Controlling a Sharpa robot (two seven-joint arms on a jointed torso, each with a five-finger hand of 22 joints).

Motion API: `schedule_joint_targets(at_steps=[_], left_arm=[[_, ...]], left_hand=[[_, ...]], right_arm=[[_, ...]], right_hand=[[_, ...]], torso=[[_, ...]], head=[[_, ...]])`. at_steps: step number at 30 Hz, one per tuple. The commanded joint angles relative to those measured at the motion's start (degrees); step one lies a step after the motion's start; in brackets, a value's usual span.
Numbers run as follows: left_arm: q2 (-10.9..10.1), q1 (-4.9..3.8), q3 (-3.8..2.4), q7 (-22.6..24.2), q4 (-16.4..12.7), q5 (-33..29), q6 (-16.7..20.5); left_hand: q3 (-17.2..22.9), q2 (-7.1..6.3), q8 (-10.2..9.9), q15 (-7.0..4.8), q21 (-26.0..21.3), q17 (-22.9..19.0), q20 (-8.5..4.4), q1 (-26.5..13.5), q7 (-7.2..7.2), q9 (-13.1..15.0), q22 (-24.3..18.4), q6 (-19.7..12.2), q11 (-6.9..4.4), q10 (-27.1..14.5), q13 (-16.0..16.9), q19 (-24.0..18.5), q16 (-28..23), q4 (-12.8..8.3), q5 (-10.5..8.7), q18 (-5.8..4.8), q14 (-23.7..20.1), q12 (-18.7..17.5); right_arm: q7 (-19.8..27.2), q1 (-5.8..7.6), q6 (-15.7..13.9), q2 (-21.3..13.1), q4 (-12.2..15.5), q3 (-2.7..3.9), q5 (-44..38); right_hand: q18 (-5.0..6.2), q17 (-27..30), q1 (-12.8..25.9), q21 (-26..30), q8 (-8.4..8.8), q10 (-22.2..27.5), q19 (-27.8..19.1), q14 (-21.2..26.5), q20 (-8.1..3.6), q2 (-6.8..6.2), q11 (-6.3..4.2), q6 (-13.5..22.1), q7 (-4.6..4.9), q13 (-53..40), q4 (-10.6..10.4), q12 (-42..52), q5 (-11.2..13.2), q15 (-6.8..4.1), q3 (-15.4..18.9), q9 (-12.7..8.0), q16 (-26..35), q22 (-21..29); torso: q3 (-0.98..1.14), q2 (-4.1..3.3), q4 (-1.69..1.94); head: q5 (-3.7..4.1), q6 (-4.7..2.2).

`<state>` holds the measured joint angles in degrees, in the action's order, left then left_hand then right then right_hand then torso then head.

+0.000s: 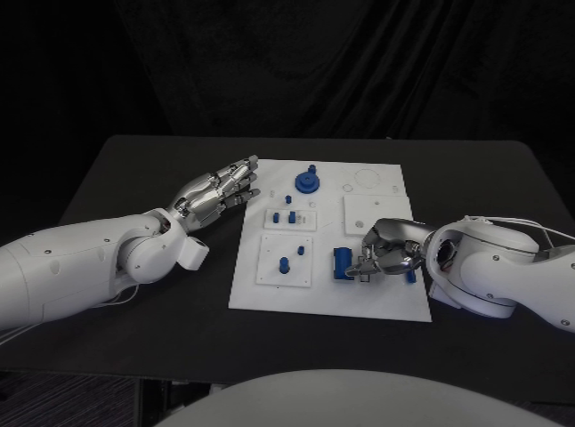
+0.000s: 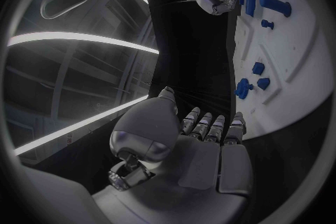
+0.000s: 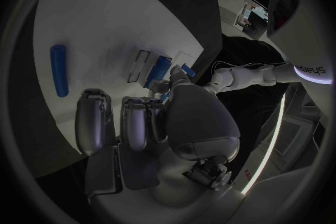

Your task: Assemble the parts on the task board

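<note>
**Over the board's near right corner: right hand at the blue cylinder**

Over the near right part of the white board (image 1: 365, 294), the right hand (image 1: 388, 253) has its fingers curled beside a short blue cylinder (image 1: 343, 262); whether it grips the cylinder I cannot tell. The cylinder's long axis runs roughly front to back. Holding nothing, the left hand (image 1: 220, 194) hovers with fingers apart at the board's far left edge, above the tabletop (image 1: 147, 178). The right hand is much nearer.

A white task board (image 1: 380, 302) lies on a black desk (image 1: 133, 178), carrying small blue parts (image 1: 308, 182). Two white arms end in a silver left hand (image 1: 218, 196) and silver right hand (image 1: 388, 250).
</note>
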<state>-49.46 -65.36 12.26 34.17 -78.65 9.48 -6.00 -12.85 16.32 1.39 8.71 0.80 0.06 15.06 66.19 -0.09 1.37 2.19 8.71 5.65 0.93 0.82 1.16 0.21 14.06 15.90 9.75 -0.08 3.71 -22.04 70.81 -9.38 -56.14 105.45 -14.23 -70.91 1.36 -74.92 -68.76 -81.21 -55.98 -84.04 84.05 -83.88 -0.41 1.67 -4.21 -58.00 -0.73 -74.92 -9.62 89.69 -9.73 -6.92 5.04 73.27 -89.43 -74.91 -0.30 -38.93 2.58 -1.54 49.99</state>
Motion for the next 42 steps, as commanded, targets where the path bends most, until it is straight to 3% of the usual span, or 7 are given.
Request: schedule_joint_targets(at_steps=[1, 13, 17, 22, 28, 36, 42], left_arm=[[0.11, 0.15, -0.05, 0.61, -0.01, 0.06, -0.98], [0.02, 0.21, -0.05, 0.59, -0.01, 0.06, -1.06], [-0.1, 0.23, -0.05, 0.62, -0.04, 0.06, -1.05], [-0.2, 0.24, -0.05, 0.67, -0.1, 0.06, -0.89], [-0.34, 0.25, -0.05, 0.97, -0.25, 0.06, -0.4], [-0.54, 0.25, -0.05, 3.69, -0.53, 0.06, 1.66], [-0.47, 0.25, -0.04, 5.98, -0.66, 0.06, 3.57]], left_hand=[[0.07, 0.11, 0.19, 0.47, 0.2, -0.06, 0.36, 0.67, 0.44, 0.05, 0.03, -0.05, 0.21, -0.13, 0.08, 0.14, -0.21, -0.31, 0.33, 0.49, 0.08, 0.37], [0.07, 0.11, 0.19, 0.47, 0.2, -0.06, 0.36, 0.67, 0.44, 0.05, 0.03, -0.05, 0.21, -0.13, 0.08, 0.14, -0.21, -0.31, 0.33, 0.49, 0.08, 0.37], [0.1, 0.12, 0.19, 0.51, 0.2, -0.06, 0.38, 0.68, 0.5, 0.05, 0.03, -0.02, 0.2, -0.13, 0.08, 0.14, -0.21, -0.35, 0.37, 0.48, 0.08, 0.38], [0.11, 0.12, 0.19, 0.51, 0.21, -0.06, 0.38, 0.69, 0.52, 0.05, 0.04, 0.0, 0.2, -0.12, 0.09, 0.15, -0.21, -0.38, 0.4, 0.48, 0.08, 0.42], [0.16, 0.02, 0.21, 0.34, 0.21, -0.06, 0.35, 0.83, 0.6, 0.07, 0.03, 0.08, 0.21, -0.12, 0.1, 0.15, -0.21, -0.63, 0.52, 0.48, 0.08, 0.48], [-0.27, -0.61, 0.49, -1.94, 0.08, -0.06, -1.4, 1.54, 0.08, 0.2, -0.24, 1.23, 0.3, 0.29, 0.26, -0.04, -0.21, -1.91, 0.59, 0.63, 0.08, 1.53], [-1.3, -0.03, 0.72, -3.84, -0.03, -0.06, -3.96, 0.74, 0.04, 0.28, -0.52, 2.6, -0.72, 0.69, 0.36, -0.24, -0.21, 2.05, -0.05, 0.48, 0.08, 2.52]], right_arm=[[-0.74, -0.3, 1.12, 0.09, 0.36, 0.02, -0.49], [-0.27, -0.47, 0.8, -0.25, 0.93, 0.02, -0.49], [0.25, -0.44, -1.47, -1.46, 1.85, 0.03, -0.5], [-0.27, 0.93, -3.56, -4.52, 4.03, 0.05, -1.0], [-2.26, 3.22, -3.76, -8.6, 6.18, 0.05, -1.32], [-6.27, 4.09, -0.24, -12.34, 5.57, 0.01, -3.64], [-8.76, 4.17, 2.09, -13.72, 4.17, -0.03, -5.01]], right_hand=[[0.77, -13.77, -0.46, -0.18, -0.24, -5.96, 2.03, -5.83, -0.26, -0.01, -0.23, -0.25, -0.23, -15.08, 0.29, 0.31, -0.21, -0.4, 0.04, 0.08, 0.08, -12.29], [0.74, -13.78, 1.24, -0.26, 1.11, -5.96, 2.07, -5.84, -0.29, -1.0, -0.22, 0.96, -0.19, -15.08, -0.82, 0.31, -0.11, -0.4, 1.39, -0.13, 0.07, -12.32], [0.74, -13.85, 3.05, -0.27, 10.08, -5.96, 2.08, -5.85, -0.29, -1.19, -0.21, 7.88, -0.12, -15.08, -3.01, 0.31, -0.19, -0.39, 2.04, -4.61, 0.04, -12.33], [0.68, -13.89, 6.66, -0.44, 17.69, -5.96, 2.17, -5.86, 0.1, -0.34, 0.5, 6.72, 0.49, -15.08, -6.78, 0.31, -0.22, -0.01, 2.82, -11.14, 0.01, -12.38], [0.49, -13.93, 9.08, -1.4, 27.08, -5.96, 2.59, -5.88, 0.64, 1.86, 1.21, 3.11, 1.69, -15.08, -6.72, 0.31, -0.18, 0.9, 4.1, -20.33, -0.02, -12.67], [0.24, -13.2, 7.9, -2.44, 31.29, -5.96, 3.02, -5.73, 0.71, 2.55, 1.74, 0.68, 2.0, -15.08, -6.24, 0.31, -0.22, 0.7, 4.32, -24.49, 0.32, -12.99], [0.28, -12.86, 7.21, -2.33, 32.71, -5.96, 2.95, -5.66, 0.65, 3.07, 1.93, -0.33, 2.14, -15.08, -6.08, 0.31, -0.25, 0.6, 4.19, -25.89, 0.47, -12.95]], torso=[[0.03, 0.0, -0.02], [0.0, -0.03, -0.05], [0.01, 0.01, -0.05], [0.02, 0.01, -0.04], [0.03, 0.01, -0.19], [-0.15, 0.1, 0.01], [-0.14, 0.03, 0.06]], head=[[-0.03, 0.01], [-0.11, 0.01], [-0.06, 0.01], [0.17, 0.01], [-0.29, 0.01], [-0.03, 0.01], [0.21, 0.01]])
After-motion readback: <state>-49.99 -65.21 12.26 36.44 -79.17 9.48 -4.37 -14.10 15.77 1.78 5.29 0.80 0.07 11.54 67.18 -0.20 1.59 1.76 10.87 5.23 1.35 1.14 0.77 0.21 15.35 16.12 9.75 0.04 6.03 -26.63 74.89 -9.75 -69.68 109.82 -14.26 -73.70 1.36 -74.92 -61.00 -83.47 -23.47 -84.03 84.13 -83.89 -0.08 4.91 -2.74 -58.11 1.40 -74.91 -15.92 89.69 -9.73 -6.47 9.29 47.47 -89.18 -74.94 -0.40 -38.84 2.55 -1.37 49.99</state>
